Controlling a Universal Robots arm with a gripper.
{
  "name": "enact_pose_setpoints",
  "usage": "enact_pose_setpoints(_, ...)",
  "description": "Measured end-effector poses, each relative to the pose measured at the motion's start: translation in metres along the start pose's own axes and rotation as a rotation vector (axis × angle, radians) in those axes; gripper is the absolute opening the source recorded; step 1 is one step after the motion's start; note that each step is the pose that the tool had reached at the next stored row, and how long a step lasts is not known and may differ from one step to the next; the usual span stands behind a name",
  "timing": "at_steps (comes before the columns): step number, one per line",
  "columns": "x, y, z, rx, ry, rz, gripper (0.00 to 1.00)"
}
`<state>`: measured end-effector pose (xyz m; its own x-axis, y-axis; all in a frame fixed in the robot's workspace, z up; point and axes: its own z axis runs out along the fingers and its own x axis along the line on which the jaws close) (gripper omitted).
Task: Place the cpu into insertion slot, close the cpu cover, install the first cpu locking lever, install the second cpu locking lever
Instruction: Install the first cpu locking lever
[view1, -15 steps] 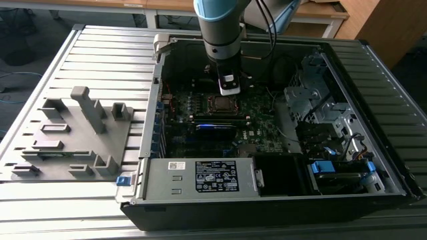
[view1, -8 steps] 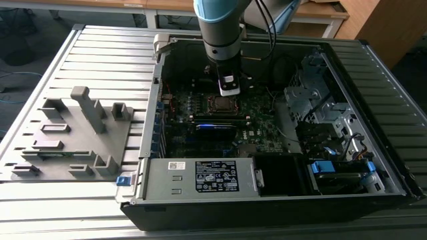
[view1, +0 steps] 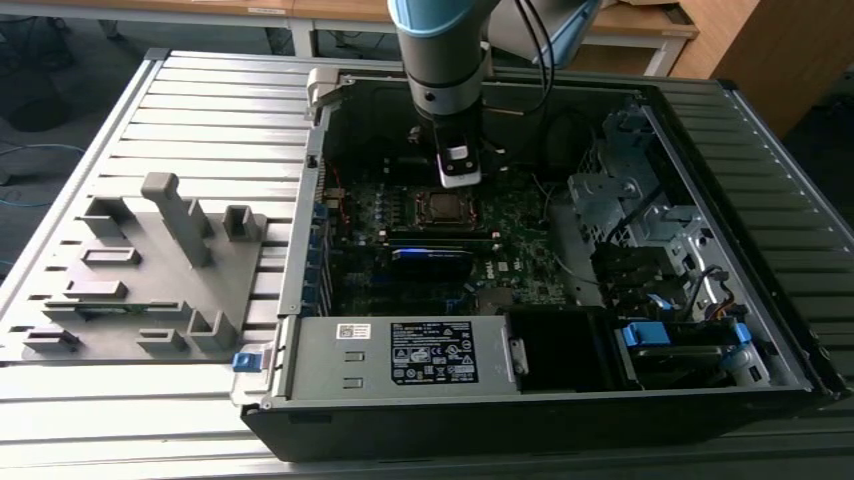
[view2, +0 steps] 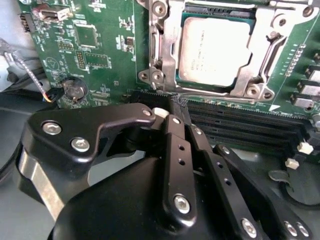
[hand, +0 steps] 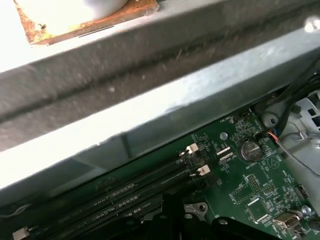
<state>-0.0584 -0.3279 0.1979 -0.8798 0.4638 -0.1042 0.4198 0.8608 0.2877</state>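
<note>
Your gripper hangs clenched with nothing in it, at 12 o'clock of the cpu, which sits in the insertion slot under the cpu cover.

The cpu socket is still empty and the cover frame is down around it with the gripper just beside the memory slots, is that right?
Not quite. The insertion slot is not empty: the second wrist view shows the cpu seated under the cpu cover. The gripper is beside the memory slots.

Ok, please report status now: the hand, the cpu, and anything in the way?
Hand above the memory slots, holding nothing. Cpu seated in insertion slot, cpu cover closed over it. Nothing between hand and socket.
</note>
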Motion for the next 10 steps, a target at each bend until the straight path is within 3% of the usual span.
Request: enact_pose_setpoints(10, -0.0011, 0.003, -0.0098, 0.0001, 0.0, 0.0, 0.11)
